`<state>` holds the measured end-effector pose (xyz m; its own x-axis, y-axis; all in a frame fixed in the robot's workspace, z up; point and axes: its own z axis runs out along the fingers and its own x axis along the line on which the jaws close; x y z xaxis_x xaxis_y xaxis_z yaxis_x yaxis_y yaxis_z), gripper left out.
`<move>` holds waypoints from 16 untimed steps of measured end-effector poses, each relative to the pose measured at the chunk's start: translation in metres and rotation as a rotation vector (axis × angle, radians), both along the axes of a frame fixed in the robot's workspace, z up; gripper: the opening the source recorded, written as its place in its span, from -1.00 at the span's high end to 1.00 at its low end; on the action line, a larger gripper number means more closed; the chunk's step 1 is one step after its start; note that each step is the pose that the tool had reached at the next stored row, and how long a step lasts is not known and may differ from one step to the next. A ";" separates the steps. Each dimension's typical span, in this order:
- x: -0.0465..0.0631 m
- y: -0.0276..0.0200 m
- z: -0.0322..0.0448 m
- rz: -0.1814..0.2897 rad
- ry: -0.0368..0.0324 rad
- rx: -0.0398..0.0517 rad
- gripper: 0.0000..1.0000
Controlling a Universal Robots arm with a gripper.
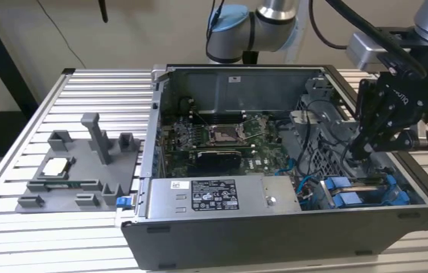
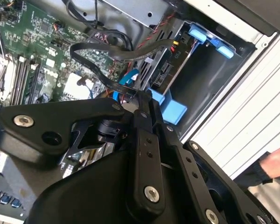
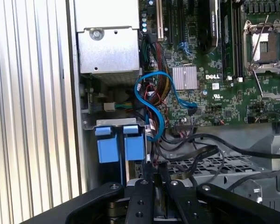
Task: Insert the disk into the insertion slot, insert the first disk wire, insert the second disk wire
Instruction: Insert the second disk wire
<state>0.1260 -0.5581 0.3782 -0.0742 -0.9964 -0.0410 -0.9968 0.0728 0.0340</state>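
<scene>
The exterior view stands well back from the gripper (image 1: 358,156), looking down into the open computer case (image 1: 275,236). The 2 wrist views ride just behind it, sharing the insertion slot (image 3: 114,122) and motherboard (image 2: 42,46).

The arm (image 1: 275,23) hangs with its wrist above the jaws, the black gripper (image 1: 359,154) pointing down, fingers (image 3: 142,196) pinched almost together at the tips.

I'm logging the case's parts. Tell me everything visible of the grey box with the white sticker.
The grey box is a rectangular sheet-metal housing lying flat inside the open computer case, against its near wall in the exterior view. A white printed sticker covers its top toward the exterior view's left; a small round fitting sits nearer the right. Wires bunch at that right end, beside the drive bay.
</scene>
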 end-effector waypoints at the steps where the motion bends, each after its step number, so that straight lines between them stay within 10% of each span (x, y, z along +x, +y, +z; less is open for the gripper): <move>1: 0.000 0.0000 -0.0005 0.000 0.0005 -0.0006 0.68; 16: 0.000 0.0000 -0.0072 0.000 0.0070 -0.0053 0.68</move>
<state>0.1260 -0.5582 0.3710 -0.0744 -0.9966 -0.0351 -0.9965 0.0730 0.0405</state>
